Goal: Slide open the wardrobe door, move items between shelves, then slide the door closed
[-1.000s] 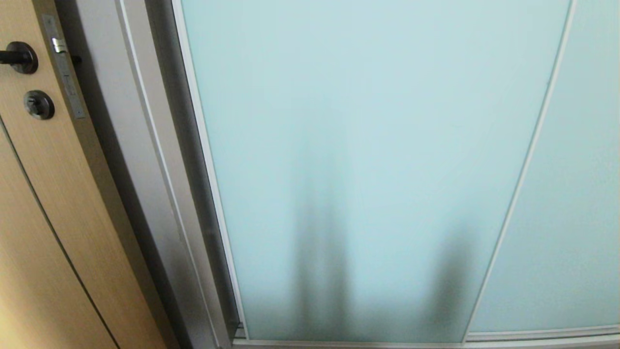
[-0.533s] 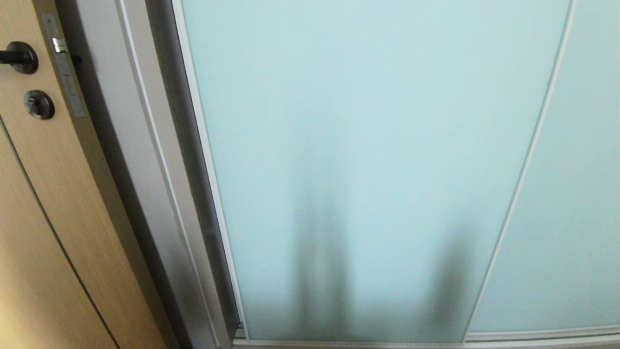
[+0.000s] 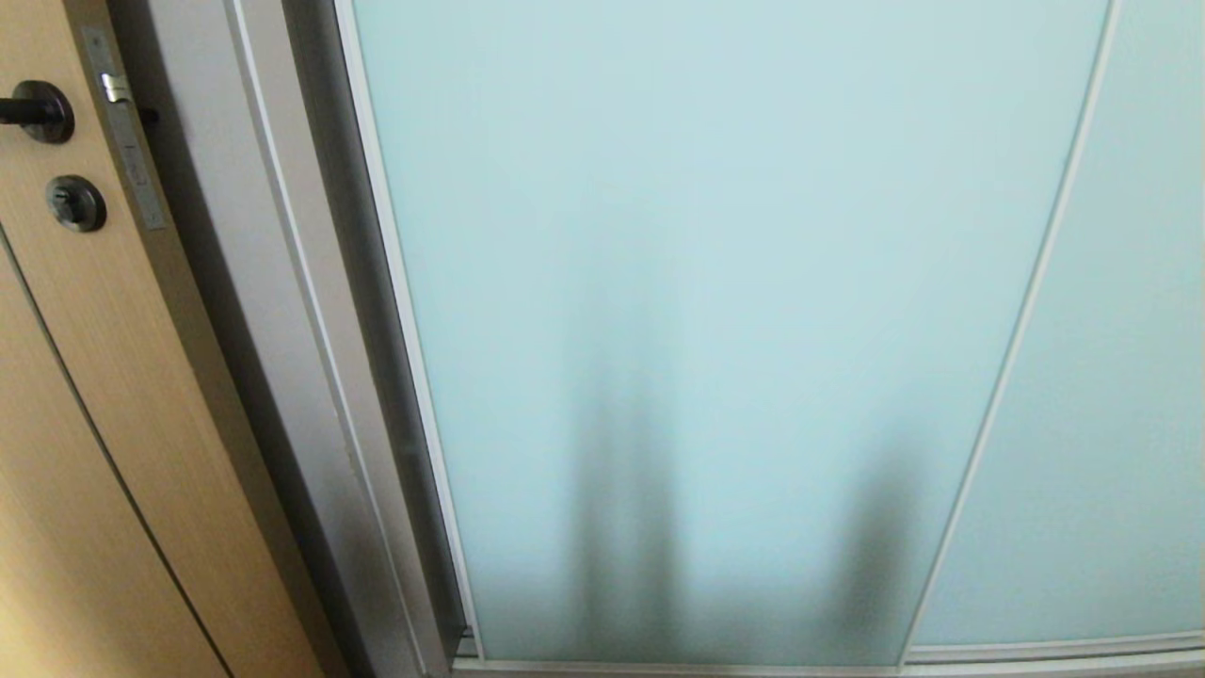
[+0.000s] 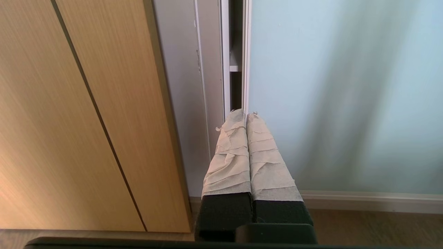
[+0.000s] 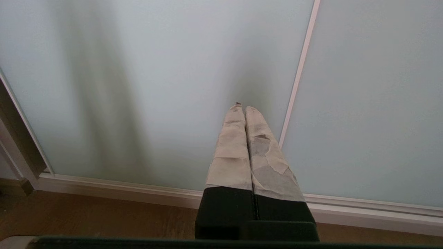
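Note:
The sliding wardrobe door (image 3: 715, 282), a frosted pale aqua pane in a thin white frame, fills the head view, where neither gripper shows. In the left wrist view my left gripper (image 4: 245, 116) is shut and empty, its taped fingertips low in front of the door's (image 4: 328, 86) left edge. A narrow dark gap remains there, showing the edge of a white shelf (image 4: 234, 68). My right gripper (image 5: 244, 107) is shut too, holding nothing, pointing at the same door (image 5: 155, 69) near its right frame strip. The items are hidden.
A tan wood door (image 3: 85, 424) with a black knob (image 3: 36, 111) stands left of the grey wardrobe post (image 3: 282, 330). A second glass panel (image 3: 1111, 377) lies to the right. A white bottom rail (image 5: 138, 188) runs above the brown floor (image 5: 104, 214).
The door and the camera have not moved. The left dark shadow on the glass looks the same as before.

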You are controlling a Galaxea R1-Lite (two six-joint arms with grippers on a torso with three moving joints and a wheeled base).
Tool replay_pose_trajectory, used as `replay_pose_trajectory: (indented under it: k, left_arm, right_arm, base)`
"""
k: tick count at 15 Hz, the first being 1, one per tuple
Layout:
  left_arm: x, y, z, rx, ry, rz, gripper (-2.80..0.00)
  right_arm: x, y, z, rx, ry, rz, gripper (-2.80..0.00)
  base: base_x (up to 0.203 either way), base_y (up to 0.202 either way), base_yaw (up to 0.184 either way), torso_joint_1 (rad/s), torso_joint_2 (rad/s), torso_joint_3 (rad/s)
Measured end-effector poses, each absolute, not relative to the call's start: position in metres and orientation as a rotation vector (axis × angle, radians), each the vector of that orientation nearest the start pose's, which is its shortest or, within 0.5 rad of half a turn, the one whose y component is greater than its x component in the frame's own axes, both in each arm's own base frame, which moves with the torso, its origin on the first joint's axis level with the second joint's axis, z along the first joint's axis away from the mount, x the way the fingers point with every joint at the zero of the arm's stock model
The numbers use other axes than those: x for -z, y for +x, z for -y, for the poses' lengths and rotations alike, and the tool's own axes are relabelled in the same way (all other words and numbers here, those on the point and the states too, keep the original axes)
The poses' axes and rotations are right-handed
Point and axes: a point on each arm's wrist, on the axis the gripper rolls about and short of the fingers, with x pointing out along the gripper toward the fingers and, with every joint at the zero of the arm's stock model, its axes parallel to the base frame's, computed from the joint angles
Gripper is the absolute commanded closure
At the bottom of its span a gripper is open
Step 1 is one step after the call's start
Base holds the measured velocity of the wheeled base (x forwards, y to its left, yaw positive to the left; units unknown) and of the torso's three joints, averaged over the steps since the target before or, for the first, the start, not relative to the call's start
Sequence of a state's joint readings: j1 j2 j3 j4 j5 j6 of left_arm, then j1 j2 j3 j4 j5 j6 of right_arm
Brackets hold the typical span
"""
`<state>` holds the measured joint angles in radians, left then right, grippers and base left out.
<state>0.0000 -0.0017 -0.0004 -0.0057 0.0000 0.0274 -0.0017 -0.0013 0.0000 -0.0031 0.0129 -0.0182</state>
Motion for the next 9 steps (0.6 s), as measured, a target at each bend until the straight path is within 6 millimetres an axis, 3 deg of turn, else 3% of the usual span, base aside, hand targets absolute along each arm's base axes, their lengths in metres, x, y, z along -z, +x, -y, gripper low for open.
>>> replay_pose_trajectory:
  k: [9]
  left_arm:
    - [-0.076, -0.0229, 0.0, 0.0, 0.027, 0.007, 0.0]
  right_arm:
    - [-0.076, -0.0229, -0.0003, -0.01, 0.001, 0.005, 0.0]
  base:
    - [0.0, 0.0, 0.0, 0.0, 0.0, 0.0]
